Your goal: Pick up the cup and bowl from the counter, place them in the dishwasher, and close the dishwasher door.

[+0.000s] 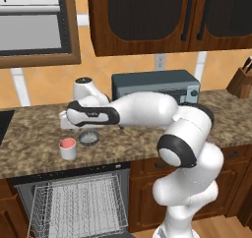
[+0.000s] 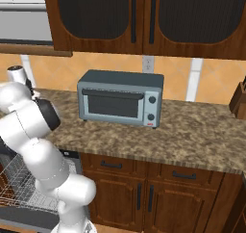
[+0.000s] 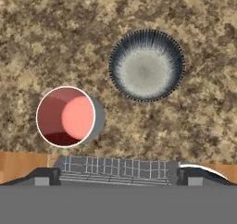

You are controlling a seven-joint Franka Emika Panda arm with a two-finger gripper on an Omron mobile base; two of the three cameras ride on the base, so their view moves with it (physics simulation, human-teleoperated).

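I see end effector [image 3: 118, 177] above worktop [image 3: 199, 126], fingers wide apart, holding nothing | cup [image 3: 65, 117] below it, off to one finger's side | bowl [image 3: 146, 65] just beside cup, farther ahead | dishwasher [image 1: 74, 207] open, rack out

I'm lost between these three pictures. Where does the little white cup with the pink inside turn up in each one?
Left base view: the cup stands lower left on the counter, near its front edge.
Right base view: I can't find it there.
Hand view: left of centre, seen from above.
Shared landmark: the grey bowl beside it.
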